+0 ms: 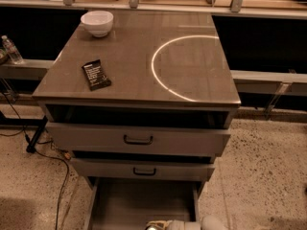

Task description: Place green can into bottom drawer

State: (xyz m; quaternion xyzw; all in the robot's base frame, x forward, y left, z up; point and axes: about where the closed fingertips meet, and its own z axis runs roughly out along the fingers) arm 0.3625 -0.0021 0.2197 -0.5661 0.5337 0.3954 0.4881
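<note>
The bottom drawer [139, 200] is pulled out under the two upper drawers, and its flat grey floor shows. My gripper [156, 225] is at the very bottom edge of the camera view, over the front of this drawer, with only its top in view. The pale arm [201, 223] runs off to the right of it. A small yellowish-pale bit shows at the gripper's tip. I cannot tell whether it is the green can. No green can is clearly in view.
A white bowl [97, 22] stands at the back left of the cabinet top [192, 80]. A dark snack bar wrapper [96, 74] lies left of middle. The two upper drawers [139, 139] are slightly pulled out. Black cables [57, 176] lie on the speckled floor at left.
</note>
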